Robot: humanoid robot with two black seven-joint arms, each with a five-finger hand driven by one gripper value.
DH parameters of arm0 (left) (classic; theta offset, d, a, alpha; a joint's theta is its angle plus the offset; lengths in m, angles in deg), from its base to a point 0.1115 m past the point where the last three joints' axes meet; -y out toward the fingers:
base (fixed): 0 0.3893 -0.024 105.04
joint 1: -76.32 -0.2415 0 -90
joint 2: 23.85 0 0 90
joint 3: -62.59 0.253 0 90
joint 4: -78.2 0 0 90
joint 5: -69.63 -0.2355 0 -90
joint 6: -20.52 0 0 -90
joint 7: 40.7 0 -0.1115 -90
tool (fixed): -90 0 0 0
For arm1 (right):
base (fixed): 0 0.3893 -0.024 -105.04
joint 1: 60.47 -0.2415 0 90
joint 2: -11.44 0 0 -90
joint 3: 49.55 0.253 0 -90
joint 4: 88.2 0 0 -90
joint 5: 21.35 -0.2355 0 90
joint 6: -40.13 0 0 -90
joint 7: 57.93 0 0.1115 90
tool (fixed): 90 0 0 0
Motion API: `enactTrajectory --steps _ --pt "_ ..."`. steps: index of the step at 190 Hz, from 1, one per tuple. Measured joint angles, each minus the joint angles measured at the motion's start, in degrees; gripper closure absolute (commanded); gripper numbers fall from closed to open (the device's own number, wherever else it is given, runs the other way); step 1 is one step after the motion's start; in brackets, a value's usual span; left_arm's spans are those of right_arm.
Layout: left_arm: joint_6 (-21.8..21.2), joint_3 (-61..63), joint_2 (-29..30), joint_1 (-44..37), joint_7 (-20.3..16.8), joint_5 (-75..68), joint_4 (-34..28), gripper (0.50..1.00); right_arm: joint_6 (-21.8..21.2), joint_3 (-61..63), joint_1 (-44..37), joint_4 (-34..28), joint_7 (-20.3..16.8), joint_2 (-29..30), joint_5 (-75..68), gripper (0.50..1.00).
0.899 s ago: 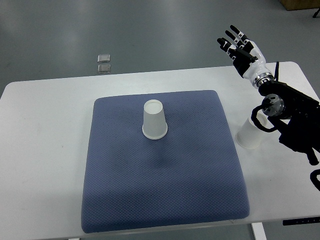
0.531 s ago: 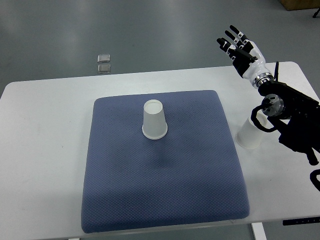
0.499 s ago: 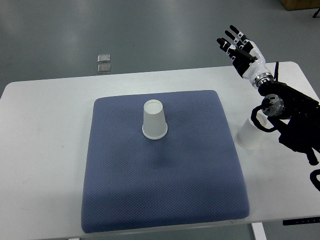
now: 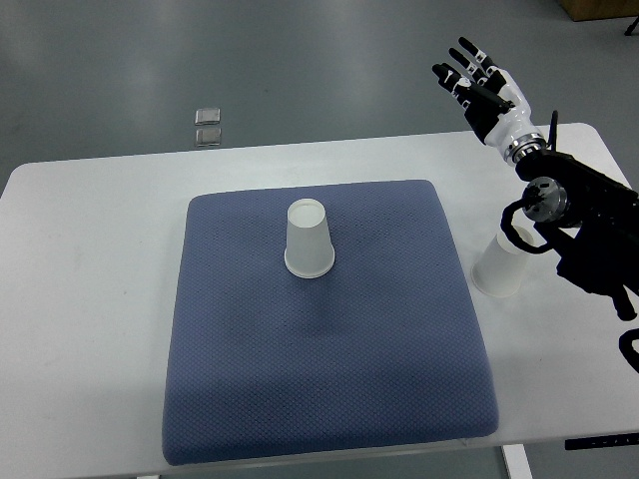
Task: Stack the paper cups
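A white paper cup (image 4: 309, 239) stands upside down on the blue mat (image 4: 329, 379), a little behind its middle. A second white cup (image 4: 497, 268) stands upside down on the white table just off the mat's right edge, partly covered by my right forearm. My right hand (image 4: 477, 82) is raised beyond the table's far right corner, fingers spread, holding nothing. It is well behind and above the second cup. My left arm does not show.
The white table (image 4: 90, 299) carries the mat; bare strips run along its left, back and right sides. Two small clear squares (image 4: 208, 125) lie on the grey floor behind the table's back edge.
My right hand has lifted slightly up and away from the table; the forearm shifted a little with it. Both cups stay where they were.
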Motion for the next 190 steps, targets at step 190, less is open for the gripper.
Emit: enactTrajectory --steps 190 --pt "0.0 0.0 0.0 0.0 0.0 0.0 0.0 0.500 -2.0 -9.7 -7.2 -6.5 -0.8 -12.7 21.6 0.587"
